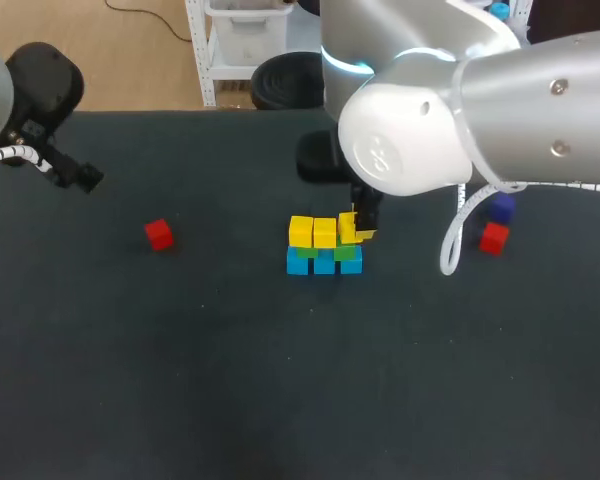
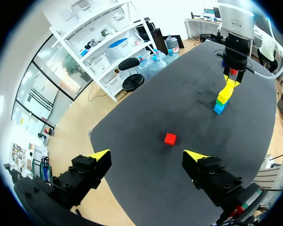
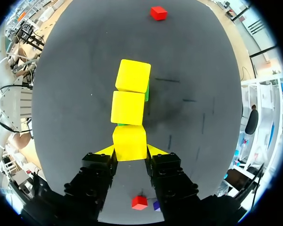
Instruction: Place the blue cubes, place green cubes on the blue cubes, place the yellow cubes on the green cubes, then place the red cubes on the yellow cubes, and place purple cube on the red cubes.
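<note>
Three blue cubes (image 1: 324,264) form the bottom row at the centre of the head view, with green cubes (image 1: 347,253) on them. Two yellow cubes (image 1: 313,231) are seated on the green row.

Step in hand: the yellow layer. The right gripper (image 3: 130,151) is clenched on the third yellow cube (image 3: 129,141), one yellow tip pressed against each side. It holds this cube at the right-hand end of the row, in line with the two placed ones. Whether the cube is fully down on the green beneath cannot be told; in the head view it looks slightly askew.

Next move, as judged: square the cube with its neighbours, release, and lift straight up so the fingers do not drag the row. The red layer follows.

Left gripper (image 2: 147,156): released, fingers wide apart, nothing between them. It hangs over the table edge at the upper left of the head view, with one red cube (image 2: 170,138) lying ahead of it, well apart from the stack.

A second red cube (image 1: 493,238) lies at centre right of the head view, and the purple cube (image 1: 500,208) is just above it, partly behind the right arm.

Surface: the table (image 1: 180,380) is a dark, matte, flat sheet, on which loose cubes should sit steadily.
</note>
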### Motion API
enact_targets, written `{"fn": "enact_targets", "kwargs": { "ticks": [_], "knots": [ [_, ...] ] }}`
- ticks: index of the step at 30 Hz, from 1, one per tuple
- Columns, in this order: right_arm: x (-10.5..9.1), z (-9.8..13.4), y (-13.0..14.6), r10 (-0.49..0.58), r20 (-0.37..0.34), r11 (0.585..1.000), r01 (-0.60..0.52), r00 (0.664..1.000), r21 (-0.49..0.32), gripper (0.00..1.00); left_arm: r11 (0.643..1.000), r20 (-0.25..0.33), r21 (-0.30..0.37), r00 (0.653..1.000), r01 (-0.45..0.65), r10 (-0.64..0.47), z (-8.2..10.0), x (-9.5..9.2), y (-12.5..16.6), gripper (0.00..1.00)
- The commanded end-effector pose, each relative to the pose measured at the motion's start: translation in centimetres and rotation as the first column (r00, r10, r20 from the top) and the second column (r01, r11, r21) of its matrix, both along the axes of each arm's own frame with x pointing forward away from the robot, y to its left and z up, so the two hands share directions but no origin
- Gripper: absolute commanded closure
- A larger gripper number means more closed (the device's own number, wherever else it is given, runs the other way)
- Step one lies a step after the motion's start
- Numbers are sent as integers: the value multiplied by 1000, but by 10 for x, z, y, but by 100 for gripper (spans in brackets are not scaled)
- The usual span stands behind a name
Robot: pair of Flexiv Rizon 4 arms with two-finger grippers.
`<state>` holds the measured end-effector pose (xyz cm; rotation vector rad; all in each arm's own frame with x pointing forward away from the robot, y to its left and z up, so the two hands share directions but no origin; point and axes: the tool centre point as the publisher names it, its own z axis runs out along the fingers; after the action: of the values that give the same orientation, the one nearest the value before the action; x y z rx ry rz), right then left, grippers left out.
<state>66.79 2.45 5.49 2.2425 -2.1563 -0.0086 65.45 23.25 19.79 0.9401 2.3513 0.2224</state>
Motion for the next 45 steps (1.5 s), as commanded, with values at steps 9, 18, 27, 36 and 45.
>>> {"fn": "enact_targets", "kwargs": {
  "ticks": [9,18,27,36,45],
  "knots": [
    [3,-2,3,10,-6,1000,-10,1000,1,100,1000,-1,-1,1000,2,-2,0,1,1,0],
    [4,-3,3,14,-10,1000,-14,1000,3,100,1000,-1,-1,1000,2,-2,0,1,1,0],
    [4,-4,2,16,-13,1000,-16,1000,7,100,1000,-1,-1,1000,2,-2,0,1,1,0],
    [5,-5,5,24,-18,1000,-24,1000,13,100,1000,-1,-1,1000,2,-2,0,1,1,0],
    [5,-5,5,32,-32,999,-31,999,11,84,1000,-1,-1,1000,2,-2,0,1,1,0]
  ]
}}
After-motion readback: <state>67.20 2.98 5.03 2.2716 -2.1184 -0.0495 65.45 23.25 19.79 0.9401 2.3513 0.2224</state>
